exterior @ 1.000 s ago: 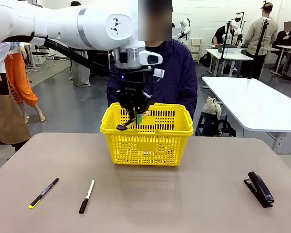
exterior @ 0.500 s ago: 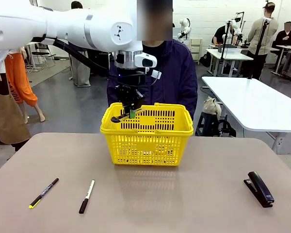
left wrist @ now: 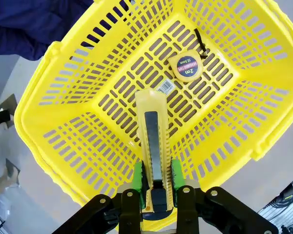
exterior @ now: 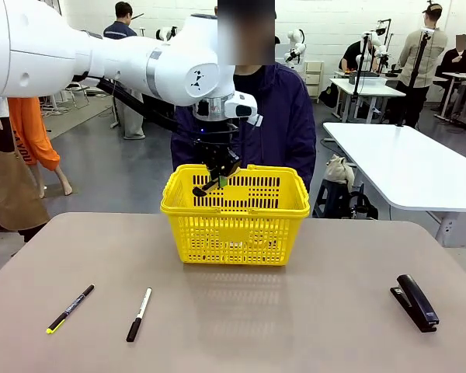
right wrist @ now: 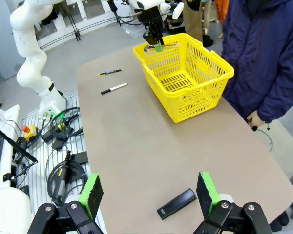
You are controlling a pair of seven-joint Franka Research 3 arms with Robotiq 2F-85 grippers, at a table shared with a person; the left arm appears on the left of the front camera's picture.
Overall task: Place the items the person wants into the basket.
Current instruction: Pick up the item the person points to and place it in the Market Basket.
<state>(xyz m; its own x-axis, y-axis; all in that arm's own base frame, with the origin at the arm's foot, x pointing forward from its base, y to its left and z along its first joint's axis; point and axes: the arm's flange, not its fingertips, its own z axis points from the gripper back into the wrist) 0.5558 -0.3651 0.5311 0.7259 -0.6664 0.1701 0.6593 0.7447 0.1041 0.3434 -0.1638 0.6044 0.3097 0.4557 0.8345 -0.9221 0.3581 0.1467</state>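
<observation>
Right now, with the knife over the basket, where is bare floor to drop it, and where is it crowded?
The left hand holds the utility knife above the basket. Its floor is bare from the barcode sticker toward the walls near the hand; the tape measure crowds one far corner.

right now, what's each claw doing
left claw: shut on the yellow utility knife with black end, above the bright yellow plastic basket
right claw: open, holding nothing
</observation>
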